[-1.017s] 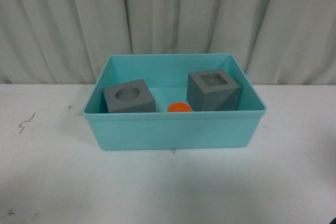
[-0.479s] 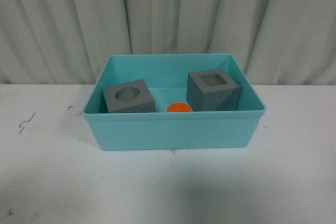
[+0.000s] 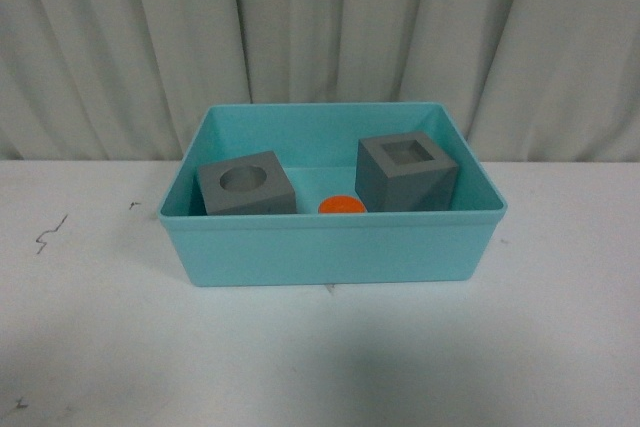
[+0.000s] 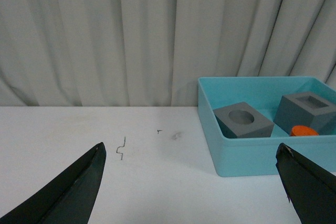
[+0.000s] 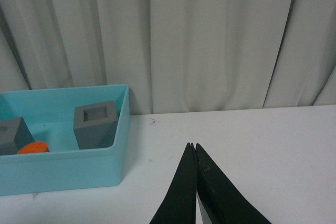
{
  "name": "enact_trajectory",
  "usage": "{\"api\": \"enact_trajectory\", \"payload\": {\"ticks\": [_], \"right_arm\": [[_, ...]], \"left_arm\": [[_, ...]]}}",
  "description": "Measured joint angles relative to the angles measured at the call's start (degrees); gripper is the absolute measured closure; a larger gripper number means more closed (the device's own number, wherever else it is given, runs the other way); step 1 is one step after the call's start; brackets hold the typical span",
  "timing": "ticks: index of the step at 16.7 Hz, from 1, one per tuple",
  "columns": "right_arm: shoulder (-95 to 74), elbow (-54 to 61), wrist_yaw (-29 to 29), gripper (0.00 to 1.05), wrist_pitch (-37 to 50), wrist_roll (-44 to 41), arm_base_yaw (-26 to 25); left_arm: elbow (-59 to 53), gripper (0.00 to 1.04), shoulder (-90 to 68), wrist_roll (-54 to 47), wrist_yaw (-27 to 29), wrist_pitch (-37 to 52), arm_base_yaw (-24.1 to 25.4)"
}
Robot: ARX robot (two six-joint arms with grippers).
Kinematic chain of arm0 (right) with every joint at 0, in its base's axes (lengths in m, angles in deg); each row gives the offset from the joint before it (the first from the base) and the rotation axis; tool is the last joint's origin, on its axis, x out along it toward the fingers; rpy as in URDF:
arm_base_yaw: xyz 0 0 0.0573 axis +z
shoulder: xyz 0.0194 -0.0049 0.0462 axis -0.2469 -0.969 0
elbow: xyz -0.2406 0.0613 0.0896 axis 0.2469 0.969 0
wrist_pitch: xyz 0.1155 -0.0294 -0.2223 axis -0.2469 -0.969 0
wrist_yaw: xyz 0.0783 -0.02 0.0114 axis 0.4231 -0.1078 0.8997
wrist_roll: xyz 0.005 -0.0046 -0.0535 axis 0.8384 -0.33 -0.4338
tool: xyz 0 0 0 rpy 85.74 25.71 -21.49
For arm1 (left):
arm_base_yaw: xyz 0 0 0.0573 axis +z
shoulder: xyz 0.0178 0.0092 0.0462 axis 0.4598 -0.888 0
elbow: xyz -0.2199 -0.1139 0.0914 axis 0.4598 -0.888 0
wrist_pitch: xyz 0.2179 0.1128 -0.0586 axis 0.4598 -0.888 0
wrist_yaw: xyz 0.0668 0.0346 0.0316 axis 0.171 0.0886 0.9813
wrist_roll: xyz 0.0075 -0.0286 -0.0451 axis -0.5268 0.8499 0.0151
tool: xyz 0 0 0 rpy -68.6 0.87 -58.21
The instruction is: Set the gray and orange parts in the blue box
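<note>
Fingers of the left gripper (image 4: 191,192) are spread wide apart, one dark tip (image 4: 68,192) at each lower corner of the left wrist view, with nothing between them and only bare white worktop (image 4: 157,166) beneath. Fingers of the right gripper (image 5: 195,182) are pressed together into a single dark point (image 5: 184,192), holding nothing, hanging above the worktop beside the box. Neither arm shows in the front view.

All three parts sit inside the blue box (image 3: 330,252), a light turquoise bin with sloping walls and a rim, standing near the middle of the worktop. On the left side of its floor is a gray cube with a round recess (image 3: 246,185) in its top. On the right side, a little further back, is a gray cube with a square recess (image 3: 406,173). Between the two cubes, close behind the near wall, lies the orange cylinder (image 3: 341,205); only its top shows over the rim, and no markings on it can be made out. The cubes stand apart from each other.

Small dark scribble marks (image 3: 48,235) dot the worktop to the left of the box. A pale pleated curtain (image 3: 320,27) hangs across the whole background.
</note>
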Motion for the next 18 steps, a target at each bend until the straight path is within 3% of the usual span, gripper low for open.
{"api": "enact_trajectory", "payload": {"ticks": [16,18], "right_arm": [[18.6,0.0,0.0,1.03,-18.7,0.0,0.0],[27.6,0.0,0.1,1.03,-29.2,0.0,0.0]], "left_arm": [[0.0,0.07,0.0,0.0,0.0,0.0,0.0],[0.0,0.07,0.0,0.0,0.1,0.0,0.0]]}}
